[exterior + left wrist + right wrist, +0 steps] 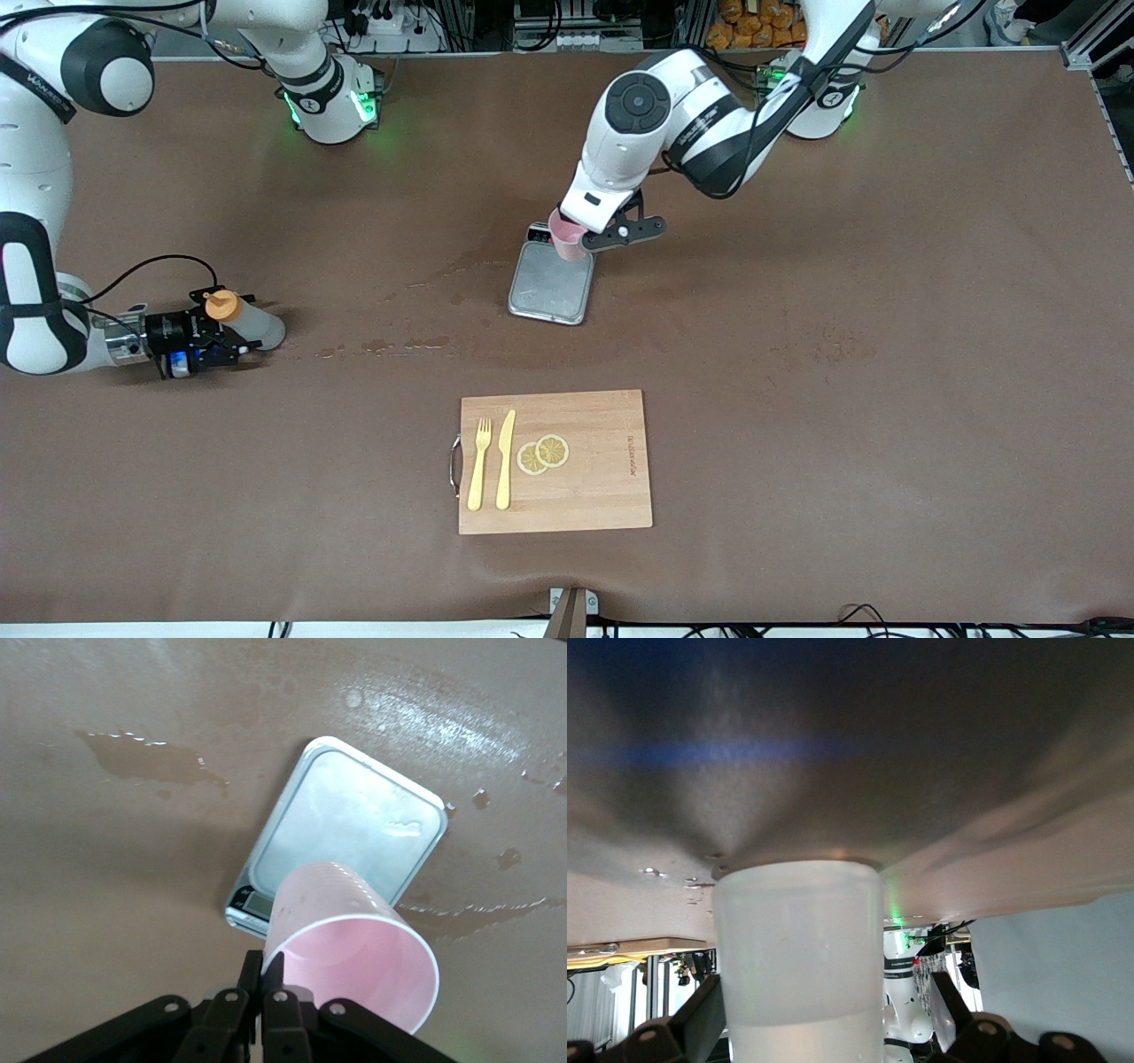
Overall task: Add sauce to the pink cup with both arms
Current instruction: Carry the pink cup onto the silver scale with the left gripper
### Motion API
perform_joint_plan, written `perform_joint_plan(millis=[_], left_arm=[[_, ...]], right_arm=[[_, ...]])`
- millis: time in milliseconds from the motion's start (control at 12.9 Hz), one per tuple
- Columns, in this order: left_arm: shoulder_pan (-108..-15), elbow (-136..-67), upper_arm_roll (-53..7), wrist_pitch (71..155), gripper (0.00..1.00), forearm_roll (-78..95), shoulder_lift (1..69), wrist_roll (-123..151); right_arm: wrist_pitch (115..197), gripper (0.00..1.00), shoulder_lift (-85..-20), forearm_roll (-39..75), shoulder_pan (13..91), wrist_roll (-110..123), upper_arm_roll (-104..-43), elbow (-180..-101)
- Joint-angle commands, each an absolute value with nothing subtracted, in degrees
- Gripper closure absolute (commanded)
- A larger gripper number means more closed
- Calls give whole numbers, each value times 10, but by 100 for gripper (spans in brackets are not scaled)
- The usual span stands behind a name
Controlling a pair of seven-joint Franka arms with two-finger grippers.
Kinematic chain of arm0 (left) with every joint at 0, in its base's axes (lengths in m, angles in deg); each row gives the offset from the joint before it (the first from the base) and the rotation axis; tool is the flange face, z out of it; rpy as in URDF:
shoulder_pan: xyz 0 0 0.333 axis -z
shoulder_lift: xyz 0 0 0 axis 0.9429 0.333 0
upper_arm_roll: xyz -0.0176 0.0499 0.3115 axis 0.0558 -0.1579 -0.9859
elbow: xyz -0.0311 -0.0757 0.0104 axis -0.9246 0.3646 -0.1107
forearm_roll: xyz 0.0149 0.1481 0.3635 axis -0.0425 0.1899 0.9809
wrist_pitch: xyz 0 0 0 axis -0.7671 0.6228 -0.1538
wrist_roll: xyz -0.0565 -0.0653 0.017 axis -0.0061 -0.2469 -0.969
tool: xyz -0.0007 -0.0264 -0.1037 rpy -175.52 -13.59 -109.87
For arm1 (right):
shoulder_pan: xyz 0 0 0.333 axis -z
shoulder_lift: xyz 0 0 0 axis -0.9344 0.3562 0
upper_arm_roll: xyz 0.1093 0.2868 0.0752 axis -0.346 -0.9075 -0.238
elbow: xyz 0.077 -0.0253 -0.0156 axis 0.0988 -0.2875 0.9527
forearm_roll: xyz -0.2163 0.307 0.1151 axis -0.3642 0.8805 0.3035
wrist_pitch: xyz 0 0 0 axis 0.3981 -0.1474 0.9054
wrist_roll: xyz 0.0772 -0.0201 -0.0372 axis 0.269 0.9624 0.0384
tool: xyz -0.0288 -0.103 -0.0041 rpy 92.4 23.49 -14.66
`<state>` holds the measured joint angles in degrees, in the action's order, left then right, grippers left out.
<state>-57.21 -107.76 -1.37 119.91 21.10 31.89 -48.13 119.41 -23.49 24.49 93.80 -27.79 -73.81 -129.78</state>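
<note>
Pink cup: plastic, tilted, clamped by its rim in the left hand, held over the metal scale at mid-counter; fingers pressed together on the rim. Sauce bottle: translucent whitish, orange nozzle cap, lying tipped on the brown counter near the edge at the right arm's end, between the right hand's open fingers. Wooden board: near the front edge; carries a yellow fork, yellow knife and two lemon slices. Wet patches: between bottle and scale.
</note>
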Motion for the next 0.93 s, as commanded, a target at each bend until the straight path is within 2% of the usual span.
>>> perform_joint_plan(millis=[0, 78, 155, 310, 466, 854], left_arm=[[-546, -1003, -19, 1202, 100, 263, 392, -539], [-541, -987, -19, 1202, 100, 281, 411, -551], [-541, -982, -19, 1202, 100, 297, 424, -557], [-529, -979, -22, 1205, 100, 325, 444, -575], [-524, -976, -25, 1212, 100, 337, 458, -592], [-502, -976, -39, 1223, 100, 345, 477, -612]], right_arm=[[1180, 29, -232, 256, 938, -285, -737, -1294], [1179, 45, -232, 256, 940, -281, -736, -1294], [1179, 54, -232, 256, 941, -282, -736, -1294], [1178, 57, -232, 255, 943, -286, -736, -1293], [1171, 71, -238, 253, 939, -290, -735, -1290], [1133, 72, -254, 247, 925, -359, -735, -1261]])
